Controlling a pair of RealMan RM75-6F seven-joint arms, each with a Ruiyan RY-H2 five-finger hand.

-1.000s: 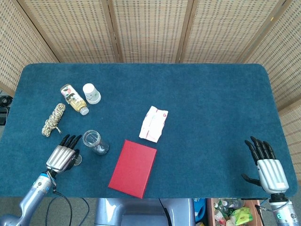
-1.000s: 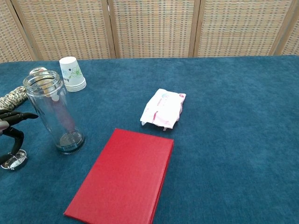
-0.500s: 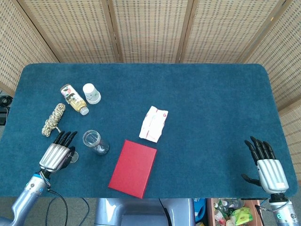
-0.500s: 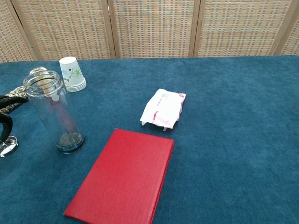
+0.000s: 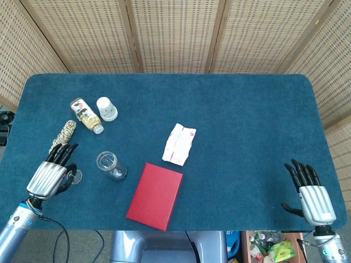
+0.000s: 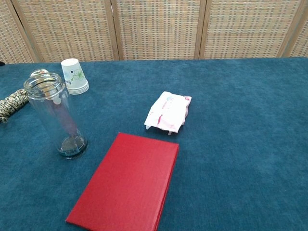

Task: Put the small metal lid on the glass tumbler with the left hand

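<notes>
Lid (image 5: 77, 176) contact was seen at the left hand (image 5: 49, 175), the small metal piece held between its thumb and fingers. The glass tumbler (image 6: 55, 115) stood upright nearby, mouth uncovered. A slip or a knocked tumbler was judged possible. The tabletop (image 5: 247, 120) edge lay close; the right hand (image 5: 308, 196) was spread, empty.

The small metal lid (image 5: 76, 176) is mostly visible by the left robot hand's thumb; the hand holds it. The coiled beige rope (image 6: 10, 105) is cut off at the chest view's left edge.
</notes>
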